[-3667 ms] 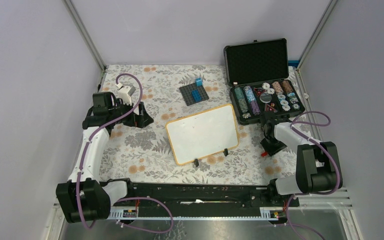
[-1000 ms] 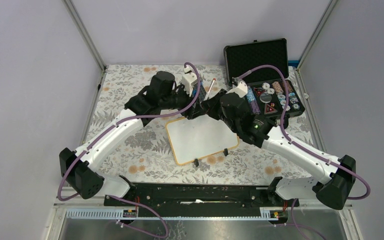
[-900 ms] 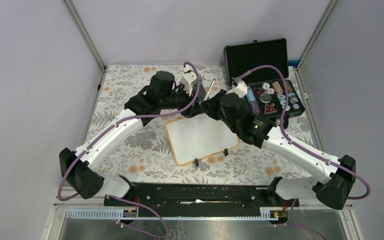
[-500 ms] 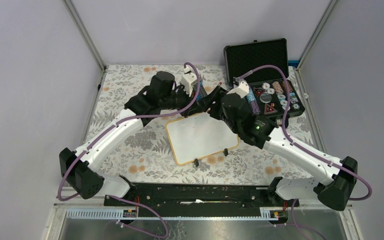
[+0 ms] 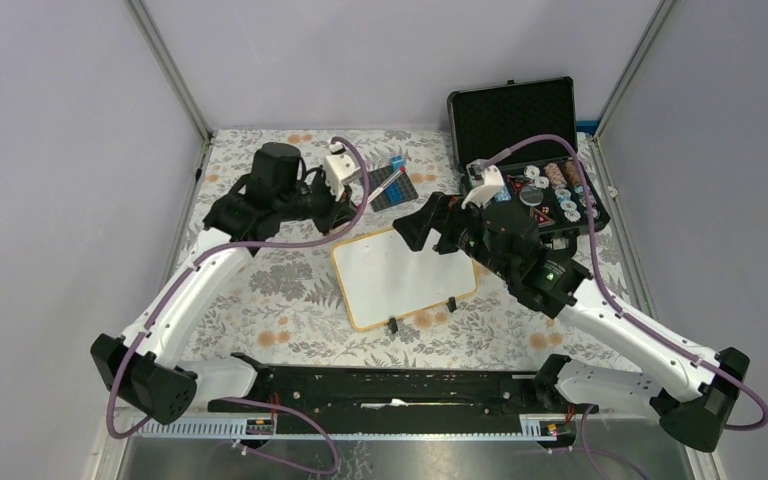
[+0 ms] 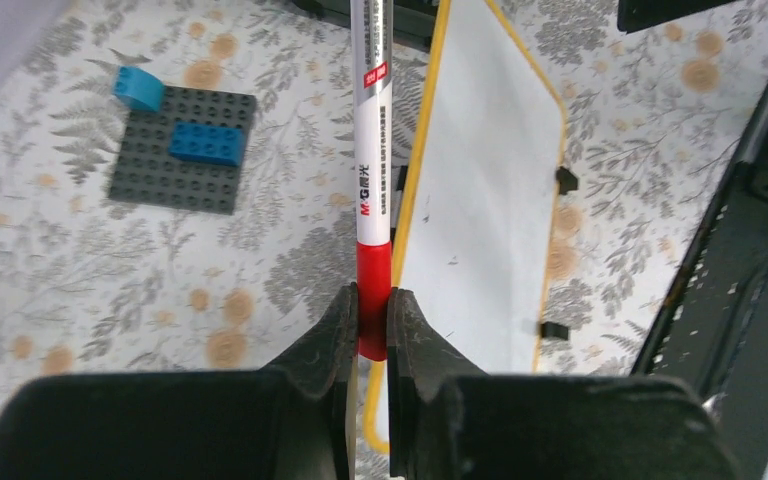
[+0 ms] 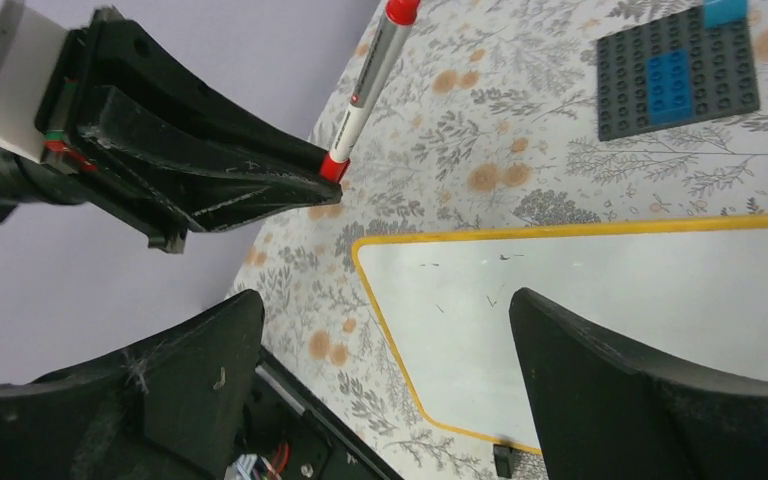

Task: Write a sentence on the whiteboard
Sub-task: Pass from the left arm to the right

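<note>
Left wrist view shows the left fingers (image 6: 372, 300) clenched on one red end of a red marker (image 6: 372, 180). Its white barrel reaches away from them, just beside the framed edge of the whiteboard (image 6: 490, 190). In the right wrist view the marker slants up and away from the board, and its other end is red too, so I cannot tell which end carries the tip. I think this grip at the very end leaves the barrel free for the other arm to take it or to pull a cap.

The right fingers (image 7: 385, 300) are released and spread wide with nothing between them. They hang over the board's 12 o'clock edge and face the marker.

The whiteboard lies at the centre of the floral surface (image 5: 260, 290), with two black clip feet (image 5: 392, 325) on its 6 o'clock edge. No sentence is on it, only a few small specks, so the writing is not yet begun.

At 1 o'clock a black case (image 5: 510, 115) stands open, holding rows of poker chips (image 5: 535, 190). At 12 o'clock a dark grey baseplate (image 6: 185, 150) carries blue bricks (image 6: 205, 143).
</note>
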You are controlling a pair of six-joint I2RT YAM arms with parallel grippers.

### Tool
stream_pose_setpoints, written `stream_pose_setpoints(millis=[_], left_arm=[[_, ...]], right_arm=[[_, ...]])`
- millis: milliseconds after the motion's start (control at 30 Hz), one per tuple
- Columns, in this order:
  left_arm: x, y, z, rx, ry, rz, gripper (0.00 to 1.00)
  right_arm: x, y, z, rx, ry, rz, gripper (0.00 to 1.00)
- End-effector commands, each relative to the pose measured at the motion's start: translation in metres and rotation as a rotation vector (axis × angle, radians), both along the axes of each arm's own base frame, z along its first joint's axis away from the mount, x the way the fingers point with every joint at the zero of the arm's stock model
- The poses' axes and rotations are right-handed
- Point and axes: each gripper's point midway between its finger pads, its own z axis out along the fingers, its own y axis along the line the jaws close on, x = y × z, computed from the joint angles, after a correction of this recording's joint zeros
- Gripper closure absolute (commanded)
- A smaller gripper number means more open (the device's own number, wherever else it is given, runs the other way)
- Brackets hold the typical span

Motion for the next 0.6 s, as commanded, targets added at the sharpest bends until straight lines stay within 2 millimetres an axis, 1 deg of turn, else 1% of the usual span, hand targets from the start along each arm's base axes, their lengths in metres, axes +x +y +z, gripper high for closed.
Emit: stream_pose_setpoints(millis=[0, 67, 167, 233, 300, 400, 467, 567], left_arm=[[-0.015, 0.005, 0.016, 0.051, -0.139, -0.145, 1.0], [-0.018, 0.011, 0.016, 0.103, -0.171, -0.177, 1.0], [-0.024, 0.023, 0.013, 0.195, -0.225, -0.227, 1.0], [-0.031, 0.031, 0.01, 0.246, -0.253, -0.266, 1.0], [-0.037, 0.036, 0.005, 0.278, -0.267, -0.301, 1.0], [-0.044, 0.039, -0.001, 0.302, -0.279, -0.341, 1.0], [-0.047, 0.038, -0.003, 0.298, -0.282, -0.36, 1.0], [-0.055, 0.034, 0.0, 0.269, -0.28, -0.398, 1.0]], right_arm=[[-0.016, 0.018, 0.014, -0.061, -0.053, 0.223, 0.0], [-0.024, 0.024, 0.019, -0.06, -0.061, 0.314, 0.0], [-0.027, 0.023, 0.03, -0.037, -0.053, 0.363, 0.0], [-0.028, 0.022, 0.028, -0.036, -0.023, 0.383, 0.0], [-0.032, 0.027, 0.021, -0.031, 0.012, 0.424, 0.0], [-0.039, 0.04, 0.006, 0.016, 0.081, 0.489, 0.01], [-0.04, 0.046, -0.003, 0.05, 0.109, 0.504, 0.05], [-0.038, 0.051, -0.01, 0.068, 0.139, 0.508, 0.12]])
